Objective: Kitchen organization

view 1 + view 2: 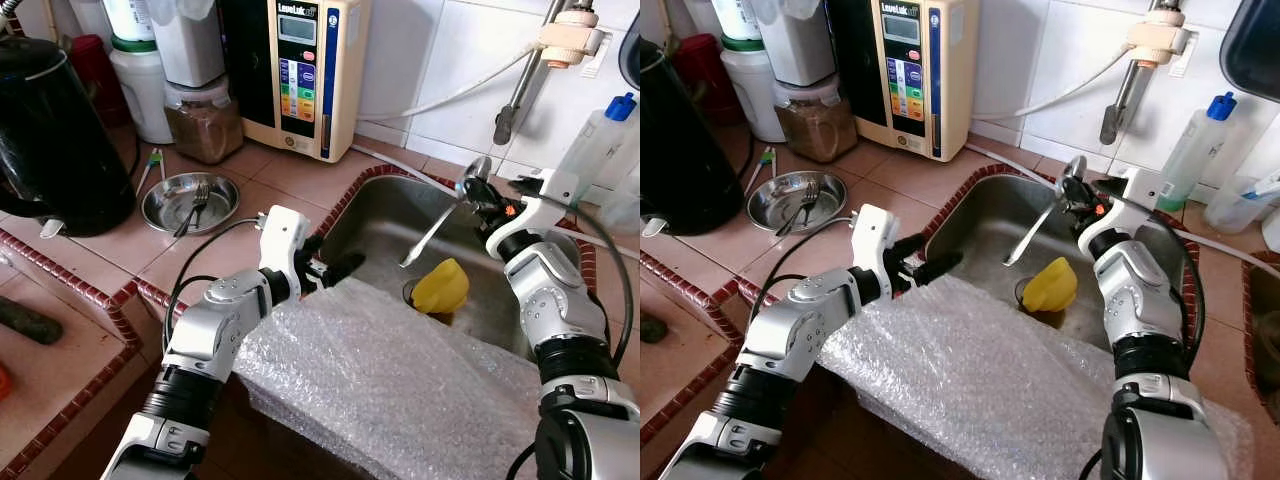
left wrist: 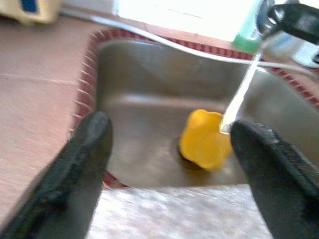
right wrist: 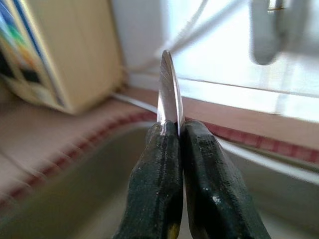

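One spoon (image 1: 440,226) hangs over the steel sink (image 1: 385,205) in the right half of the frame, its bowl up near the back rim and its handle slanting down toward the basin. The right gripper (image 1: 484,197) is clamped on it near the bowl; in the right wrist view the two black fingers (image 3: 155,189) press flat against the thin metal edge of the spoon (image 3: 169,94). The right arm rises from the lower right corner, forearm upright, wrist bent toward the centre of the frame over the sink's far right side.

Below the spoon's handle, one yellow cup-like object (image 1: 441,287) lies on its side at the sink's drain. One sheet of bubble wrap (image 1: 380,380) drapes over the sink's near edge and fills the lower centre.

The left gripper (image 1: 335,270) hovers at the sink's near left rim, just above the bubble wrap, fingers spread wide with nothing between them; the left wrist view looks between them at the yellow object (image 2: 204,139). The left arm reaches in from the lower left, elbow bent.

On the tiled tabletop (image 1: 280,190) at centre left sits one small steel bowl (image 1: 190,203) with one fork (image 1: 196,205) in it. One black kettle (image 1: 55,130) stands at the upper left, one beige water appliance (image 1: 300,70) at the upper centre, and one blue-capped bottle (image 1: 597,140) at the upper right.
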Robot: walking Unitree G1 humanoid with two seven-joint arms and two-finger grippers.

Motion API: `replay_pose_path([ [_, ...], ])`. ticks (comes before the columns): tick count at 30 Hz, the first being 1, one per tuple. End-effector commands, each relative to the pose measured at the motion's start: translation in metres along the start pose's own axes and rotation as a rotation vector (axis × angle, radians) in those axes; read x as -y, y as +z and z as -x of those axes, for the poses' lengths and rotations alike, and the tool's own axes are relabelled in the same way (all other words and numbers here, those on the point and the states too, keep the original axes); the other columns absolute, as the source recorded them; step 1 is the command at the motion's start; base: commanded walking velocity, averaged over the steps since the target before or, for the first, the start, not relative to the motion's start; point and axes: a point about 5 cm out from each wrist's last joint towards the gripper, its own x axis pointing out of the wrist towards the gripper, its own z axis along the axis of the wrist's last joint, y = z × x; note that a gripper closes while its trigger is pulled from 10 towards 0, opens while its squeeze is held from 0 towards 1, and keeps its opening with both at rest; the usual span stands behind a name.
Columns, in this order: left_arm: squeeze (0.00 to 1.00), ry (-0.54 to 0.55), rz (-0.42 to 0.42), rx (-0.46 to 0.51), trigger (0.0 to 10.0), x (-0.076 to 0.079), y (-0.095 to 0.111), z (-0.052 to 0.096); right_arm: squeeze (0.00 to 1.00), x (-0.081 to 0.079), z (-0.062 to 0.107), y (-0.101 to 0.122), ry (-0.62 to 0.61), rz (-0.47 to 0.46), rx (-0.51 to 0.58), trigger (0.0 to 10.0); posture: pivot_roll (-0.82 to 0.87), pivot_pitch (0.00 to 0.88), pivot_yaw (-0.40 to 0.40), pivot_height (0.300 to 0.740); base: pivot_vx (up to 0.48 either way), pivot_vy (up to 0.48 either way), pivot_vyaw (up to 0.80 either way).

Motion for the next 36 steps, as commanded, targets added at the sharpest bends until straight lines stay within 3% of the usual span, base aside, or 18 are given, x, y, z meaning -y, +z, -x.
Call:
replay_pose_path([
  [1, 1.00, 0.009, -0.065, 0.016, 10.0, 0.002, 0.008, -0.003, 0.00, 0.001, -0.002, 0.002, -0.023, 0.049, -0.003, 0.0, -0.02, 0.000, -0.043, 0.740, 0.000, 0.000, 0.00],
  [4, 1.00, 0.007, -0.074, 0.023, 10.0, 0.003, 0.008, -0.004, 0.00, 0.001, -0.002, -0.006, -0.026, 0.109, -0.049, 0.0, -0.01, 0.000, -0.045, 0.740, 0.000, 0.000, 0.00],
  [6, 1.00, 0.003, -0.120, 0.020, 10.0, 0.004, 0.008, -0.006, 0.00, 0.000, 0.000, -0.027, -0.036, 0.205, -0.173, 0.0, -0.01, 0.000, -0.046, 0.740, 0.000, 0.000, 0.00],
  [10, 1.00, 0.006, -0.141, 0.005, 10.0, 0.004, 0.004, -0.006, 0.00, -0.001, 0.004, -0.041, -0.028, 0.213, -0.231, 0.0, -0.01, 0.000, -0.047, 0.740, 0.000, 0.000, 0.00],
  [11, 1.00, 0.008, -0.141, 0.003, 10.0, 0.004, 0.003, -0.006, 0.00, -0.002, 0.005, -0.046, -0.015, 0.225, -0.257, 1.1, -0.02, 0.000, -0.047, 0.740, 0.000, 0.000, 0.00],
  [12, 1.00, 0.008, -0.141, 0.002, 10.0, 0.004, 0.002, -0.006, 0.00, -0.003, 0.006, -0.049, -0.010, 0.218, -0.268, 4.1, -0.02, 0.000, -0.047, 0.740, 0.000, 0.000, 0.00],
  [13, 1.00, 0.008, -0.141, 0.002, 10.0, 0.004, 0.002, -0.006, 0.00, -0.003, 0.006, -0.049, -0.010, 0.218, -0.268, 4.1, -0.02, 0.000, -0.047, 0.740, 0.000, 0.000, 0.00],
  [14, 1.00, 0.002, -0.137, 0.002, 10.0, 0.004, 0.002, -0.006, 0.31, -0.006, 0.008, -0.055, 0.017, 0.208, -0.299, 10.0, -0.02, 0.000, -0.047, 0.740, 0.000, 0.000, 0.00],
  [16, 1.00, -0.006, -0.134, 0.002, 10.0, 0.005, 0.001, -0.006, 1.00, -0.008, 0.010, -0.061, 0.035, 0.193, -0.329, 10.0, -0.01, 0.000, -0.047, 0.740, 0.000, 0.000, 0.00],
  [25, 1.00, -0.052, -0.126, -0.016, 10.0, 0.012, -0.003, -0.008, 1.00, -0.015, 0.009, -0.065, 0.062, 0.153, -0.333, 10.0, -0.02, 0.000, -0.048, 0.740, 0.000, 0.000, 0.00],
  [28, 1.00, -0.007, -0.137, -0.021, 10.0, 0.007, -0.004, -0.007, 1.00, -0.018, 0.008, -0.062, 0.077, 0.128, -0.305, 10.0, -0.02, 0.000, -0.049, 0.740, 0.000, 0.000, 0.00],
  [36, 1.00, 0.304, -0.196, 0.066, 10.0, -0.032, 0.023, -0.002, 1.00, -0.026, 0.005, -0.053, 0.135, 0.081, -0.239, 10.0, -0.02, 0.000, -0.049, 0.740, 0.000, 0.000, 0.00],
])
